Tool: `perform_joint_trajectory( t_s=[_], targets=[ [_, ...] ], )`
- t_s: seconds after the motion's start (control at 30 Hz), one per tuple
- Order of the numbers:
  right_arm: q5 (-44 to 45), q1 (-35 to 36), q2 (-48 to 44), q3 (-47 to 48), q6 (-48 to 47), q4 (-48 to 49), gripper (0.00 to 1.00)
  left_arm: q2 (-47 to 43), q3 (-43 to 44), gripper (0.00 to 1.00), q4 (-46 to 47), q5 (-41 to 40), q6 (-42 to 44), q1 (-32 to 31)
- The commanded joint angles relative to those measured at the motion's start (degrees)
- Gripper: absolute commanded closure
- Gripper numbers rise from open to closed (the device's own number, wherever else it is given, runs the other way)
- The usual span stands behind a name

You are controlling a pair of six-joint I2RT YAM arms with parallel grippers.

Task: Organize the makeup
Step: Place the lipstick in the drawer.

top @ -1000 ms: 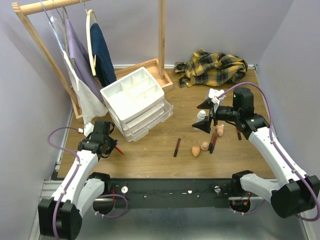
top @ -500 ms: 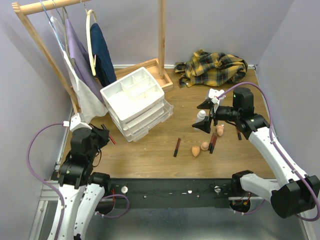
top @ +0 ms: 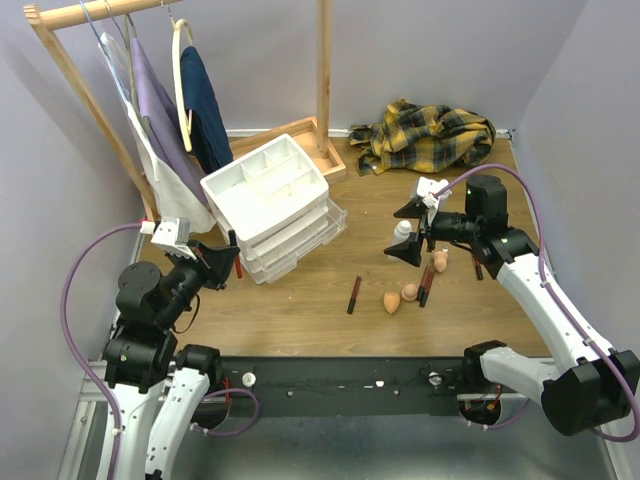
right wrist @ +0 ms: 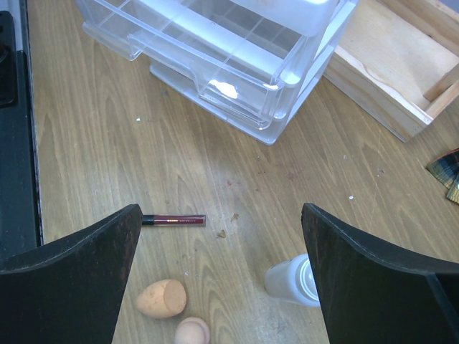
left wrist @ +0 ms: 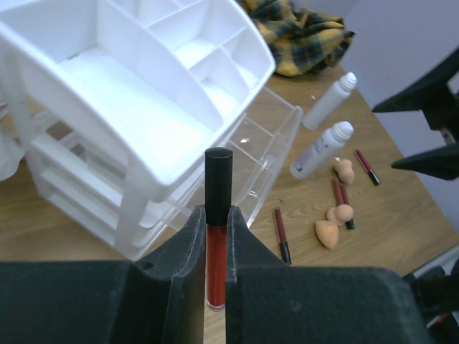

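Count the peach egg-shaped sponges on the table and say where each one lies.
3. The first sponge lies beside the right arm; the second sponge and third sponge sit together nearer the arm bases. The arm may hide more.

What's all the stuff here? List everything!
drawer box: one, white and clear, left middle of table
bottles: two, white, right of the drawers
sponges: three, peach, near the bottles
sticks: about four loose, dark red, around the sponges
cloth: one, yellow plaid, far right corner
rack: one, wooden, far left, hung with clothes
table: one, brown wood, under everything
left end effector: one, black, shut on a stick by the drawers
right end effector: one, black, open by the bottles
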Motion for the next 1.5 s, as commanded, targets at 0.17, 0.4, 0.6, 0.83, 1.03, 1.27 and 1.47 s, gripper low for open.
perform_joint_trajectory(
  t_s=[0.17, 0.4, 0.6, 0.83, 1.03, 1.27, 1.47],
  targets=[
    [-1.06, -0.46, 0.43, 0.78, -0.76, -0.67, 0.00, 3.17, 2.21, 1.00, 7.16, 17.48, 6.25, 0.00],
    [-0.97, -0.37, 0.78, 0.69, -0.76, -0.67, 0.00, 5.37, 2.30, 1.00, 9.46, 21.53, 6.08, 0.01],
    [-0.88, -0.46, 1.13, 0.60, -0.76, -0.49, 0.00, 7.39, 2.65, 1.00, 10.16, 22.85, 6.52, -0.26],
    [-0.71, -0.37, 1.48, 0.51, -0.67, -0.49, 0.00, 9.33, 3.00, 1.00, 11.39, 21.90, 6.78, -3.33],
    [-0.88, -0.46, 1.31, 0.42, -0.67, -0.49, 0.00, 12.31, 3.70, 1.00, 11.13, 12.77, 8.88, -13.52],
    [-1.32, -0.37, 1.04, 0.51, -0.67, -0.49, 0.00, 21.27, 9.24, 1.00, 7.62, -0.78, 15.74, -19.94],
    [-1.23, -0.46, 0.95, 0.69, -0.85, -0.76, 0.00, 31.63, 13.63, 1.00, 5.42, -9.13, 21.54, -22.05]
  ],
)
